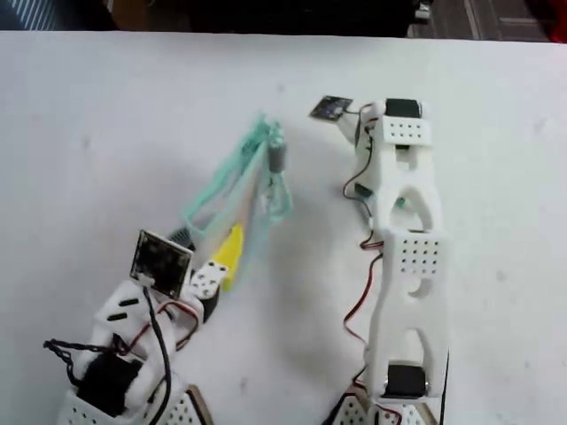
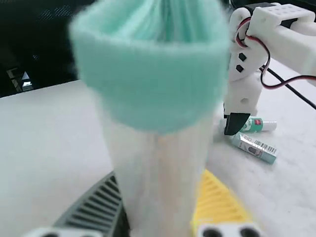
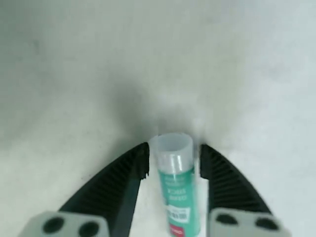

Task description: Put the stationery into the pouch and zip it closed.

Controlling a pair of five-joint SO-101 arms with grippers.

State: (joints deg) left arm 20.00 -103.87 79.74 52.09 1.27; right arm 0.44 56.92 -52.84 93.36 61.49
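A see-through mesh pouch point(image 1: 232, 190) with teal trim is held off the table, with my left gripper point(image 1: 209, 241) shut on its lower end. In the left wrist view the pouch point(image 2: 153, 98) stands between the grey and yellow fingers point(image 2: 219, 205). A teal glue stick point(image 3: 175, 190) with a clear cap lies on the table. My right gripper point(image 3: 173, 158) is open, pointing down, with one black finger on each side of the stick. The left wrist view shows that glue stick point(image 2: 259, 124) beside a small teal box point(image 2: 254, 147) under the right arm.
The right arm point(image 1: 403, 177) stretches up the right side of the white table point(image 1: 106, 124) and covers the stationery from above. A grey tab point(image 1: 278, 158) hangs at the pouch's far end. The table's dark far edge point(image 1: 266, 22) runs along the back.
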